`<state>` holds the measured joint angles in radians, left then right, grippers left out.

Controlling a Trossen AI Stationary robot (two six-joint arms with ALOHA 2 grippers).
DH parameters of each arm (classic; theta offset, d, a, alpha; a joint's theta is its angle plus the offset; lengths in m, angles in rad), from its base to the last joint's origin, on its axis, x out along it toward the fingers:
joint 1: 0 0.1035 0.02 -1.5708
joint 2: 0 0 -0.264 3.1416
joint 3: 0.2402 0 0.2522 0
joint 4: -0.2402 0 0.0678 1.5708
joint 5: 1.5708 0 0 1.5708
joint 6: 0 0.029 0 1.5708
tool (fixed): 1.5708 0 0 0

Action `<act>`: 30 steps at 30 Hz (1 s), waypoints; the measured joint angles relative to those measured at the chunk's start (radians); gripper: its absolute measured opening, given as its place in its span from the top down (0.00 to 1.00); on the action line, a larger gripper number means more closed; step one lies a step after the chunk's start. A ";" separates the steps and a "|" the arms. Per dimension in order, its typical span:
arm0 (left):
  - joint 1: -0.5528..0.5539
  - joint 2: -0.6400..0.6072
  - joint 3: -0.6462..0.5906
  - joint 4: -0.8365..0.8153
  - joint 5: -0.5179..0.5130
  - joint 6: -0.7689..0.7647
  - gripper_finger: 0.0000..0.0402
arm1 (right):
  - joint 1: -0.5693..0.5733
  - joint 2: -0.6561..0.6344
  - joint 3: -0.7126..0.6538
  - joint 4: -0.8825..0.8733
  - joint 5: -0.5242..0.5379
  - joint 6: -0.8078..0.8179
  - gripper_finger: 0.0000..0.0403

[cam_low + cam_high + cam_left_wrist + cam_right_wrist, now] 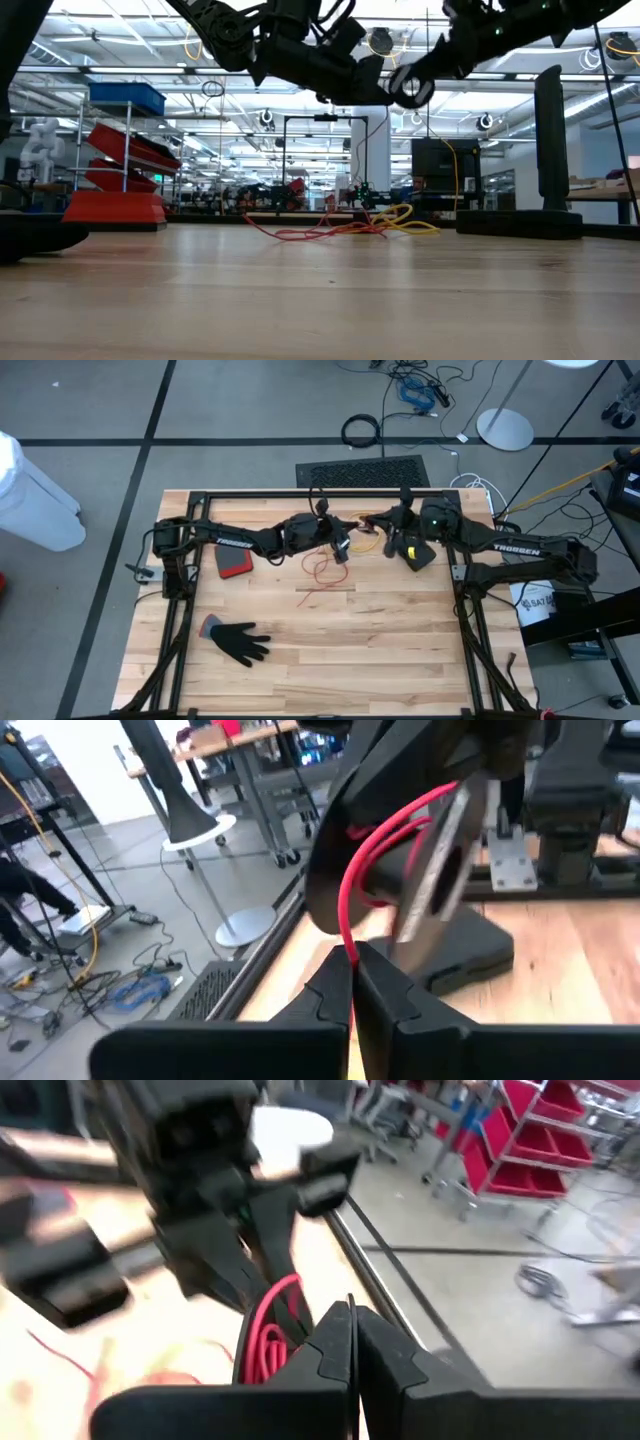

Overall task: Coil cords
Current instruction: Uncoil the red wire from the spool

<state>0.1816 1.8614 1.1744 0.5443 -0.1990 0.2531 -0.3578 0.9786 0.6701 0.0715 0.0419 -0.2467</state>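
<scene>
A thin red cord (320, 570) lies loose on the wooden table, and part of it rises to my two grippers, which meet above the table's far middle. A yellow cord (368, 543) lies tangled beside it; in the low view both rest on the table, red cord (320, 230) and yellow cord (408, 216). My left gripper (341, 548) (352, 965) is shut on a red strand. My right gripper (385, 530) (352, 1320) is shut, with small red loops (268, 1335) at its fingers. No black cord is held. My left gripper pinches a single strand of the red cord (345, 942) between its two fingertips, coming nearly level from the table's left. From the fingertips the strand curves up to the loops at the right gripper (400, 830), clear of the table. My right gripper has several small loops of the red cord (262, 1342) close against its fingers, lifted clear of the table. It comes nearly level from the table's right. Its own fingers hide where the cord is pinched.
A black glove (240, 642) lies near the front left. A flat red object (233, 563) sits under the left arm. Black frame rails (320, 493) edge the table. A thick black cable ring (361, 430) and other cables lie on the floor beyond.
</scene>
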 joint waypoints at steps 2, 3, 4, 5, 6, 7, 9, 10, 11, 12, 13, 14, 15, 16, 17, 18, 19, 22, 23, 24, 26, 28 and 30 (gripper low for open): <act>0.000 0.000 0.000 -0.020 -0.013 0.018 0.99 | 0.004 0.014 -0.013 0.019 0.015 -0.057 1.00; 0.000 0.000 0.000 -0.029 -0.023 0.026 0.99 | 0.009 0.020 -0.025 0.040 0.016 -0.088 1.00; 0.000 0.000 0.000 -0.039 -0.035 0.035 0.99 | 0.014 0.027 -0.036 0.064 0.016 -0.118 1.00; -0.001 0.000 -0.002 -0.042 -0.046 0.043 0.99 | 0.020 0.035 -0.048 0.091 0.016 -0.142 1.00; -0.001 0.000 -0.005 -0.048 -0.059 0.048 0.99 | 0.025 0.039 -0.062 0.123 0.016 -0.160 1.00; -0.001 0.000 -0.006 -0.061 -0.068 0.053 0.99 | 0.030 0.043 -0.078 0.161 0.028 -0.181 1.00; -0.001 0.000 -0.010 -0.096 -0.091 0.072 1.00 | 0.046 0.045 -0.109 0.221 0.070 -0.239 1.00; -0.002 0.000 -0.013 -0.108 -0.107 0.081 1.00 | 0.052 0.045 -0.126 0.242 0.088 -0.271 1.00; -0.002 0.000 -0.016 -0.118 -0.118 0.092 1.00 | 0.059 0.046 -0.142 0.260 0.104 -0.297 1.00; -0.004 0.000 -0.019 -0.128 -0.125 0.095 1.00 | 0.064 0.046 -0.158 0.276 0.121 -0.314 1.00; -0.005 0.000 -0.019 -0.135 -0.130 0.095 1.00 | 0.068 0.046 -0.172 0.293 0.139 -0.323 1.00; -0.008 0.000 -0.019 -0.137 -0.131 0.096 1.00 | 0.069 0.046 -0.184 0.307 0.155 -0.328 1.00; -0.011 0.000 -0.019 -0.136 -0.132 0.096 1.00 | 0.071 0.046 -0.196 0.320 0.173 -0.333 1.00; -0.014 0.000 -0.019 -0.130 -0.131 0.098 1.00 | 0.072 0.046 -0.209 0.330 0.191 -0.340 1.00; -0.019 0.000 -0.019 -0.124 -0.131 0.102 1.00 | 0.072 0.046 -0.224 0.346 0.207 -0.346 1.00; -0.022 0.000 -0.019 -0.117 -0.126 0.106 1.00 | 0.072 0.046 -0.238 0.362 0.219 -0.349 1.00; -0.027 0.000 -0.019 -0.106 -0.108 0.112 1.00 | 0.072 0.046 -0.252 0.384 0.226 -0.354 1.00; -0.040 0.000 -0.019 -0.086 -0.049 0.120 1.00 | 0.072 0.046 -0.288 0.457 0.247 -0.381 1.00; -0.044 0.000 -0.019 -0.080 -0.032 0.119 1.00 | 0.072 0.048 -0.297 0.476 0.248 -0.388 1.00; -0.048 0.000 -0.019 -0.073 -0.018 0.114 1.00 | 0.072 0.052 -0.302 0.491 0.249 -0.395 1.00; -0.056 0.000 -0.019 -0.052 0.022 0.094 1.00 | 0.072 0.063 -0.303 0.522 0.248 -0.410 1.00; -0.062 0.000 -0.019 -0.030 0.078 0.084 1.00 | 0.072 0.085 -0.303 0.562 0.247 -0.426 1.00; -0.068 0.005 -0.018 -0.006 0.139 0.069 1.00 | 0.072 0.114 -0.303 0.603 0.245 -0.432 1.00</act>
<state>0.1138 1.8662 1.1565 0.5383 -0.0602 0.3221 -0.2859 1.0930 0.3668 0.6743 0.2871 -0.6784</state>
